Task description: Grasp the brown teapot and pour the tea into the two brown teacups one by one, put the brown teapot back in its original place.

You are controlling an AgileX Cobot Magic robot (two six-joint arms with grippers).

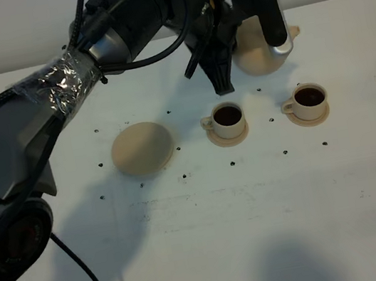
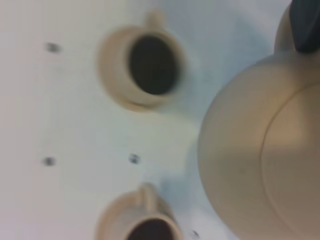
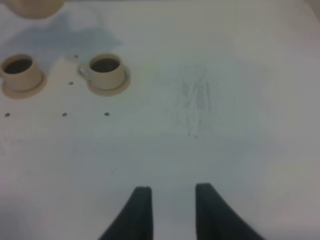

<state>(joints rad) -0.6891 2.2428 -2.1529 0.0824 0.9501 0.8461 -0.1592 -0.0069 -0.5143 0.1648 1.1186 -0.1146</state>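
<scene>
Since both cups [image 1: 228,120] [image 1: 306,101] look full of tea, pouring seems done. The left tool [image 1: 245,26] is closed on the teapot [image 1: 259,49], held above the worktop [image 1: 261,229]. Next it should carry it to the big saucer [image 1: 142,148]; the right tool [image 3: 170,210] holds nothing, its fingers a little apart.

Teapot: I see the brown teapot [image 1: 258,53] held off the table [image 1: 261,229] by the left gripper [image 1: 266,26], toward the far edge, behind the gap between both cups.
Left cup: the left teacup [image 1: 228,119] sits on its own saucer [image 1: 228,138], near the table's middle.
Right cup: the right teacup [image 1: 308,100] sits on its saucer [image 1: 312,117], beside the first, toward the right edge.
Plate: the large saucer plate [image 1: 142,148] lies bare, left of both cups.
Right gripper: I find the right gripper [image 3: 171,212] over the table's right part, well apart from the cups.
</scene>
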